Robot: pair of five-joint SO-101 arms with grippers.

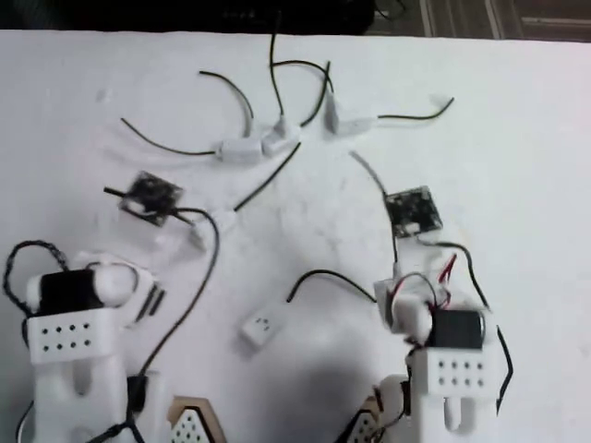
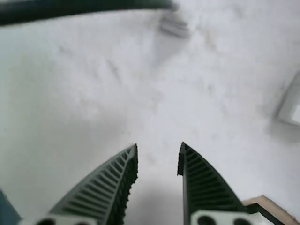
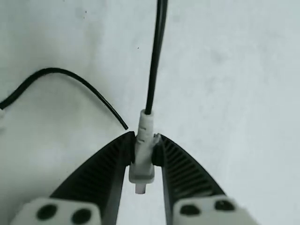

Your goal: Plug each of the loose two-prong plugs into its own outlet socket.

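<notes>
Near right on the table (image 1: pixel 517 148), the right gripper (image 3: pixel 143 139) has its jaws pinched tight on a small white plug (image 3: pixel 141 169). It grips the plug by the body, w/ the black cord (image 3: pixel 157 56) running off toward the far side. In the high view that cord looks to pass the arm's own black camera module and end free on the far side.

At near left, the left gripper (image 2: pixel 158 152) has its jaws parted a moderate way, nothing btwn them, bare table below. A white outlet socket (image 1: pixel 261 328) lies near centre, btwn the two arms, two holes facing up, its own thin cord curling off to the right. More white plugs (image 1: pixel 242 148) w/ cords lie far centre, well apart from both arms.

Step in hand, as I read it: one plug grasped, not yet seated. Next move prob. calls for carrying it left to the socket, lining the prongs up w/ the two holes, then a straight push. Can't tell prong orientation from these views. The socket is loose, so it may slide under the push; the left gripper prob. needs to brace it.
</notes>
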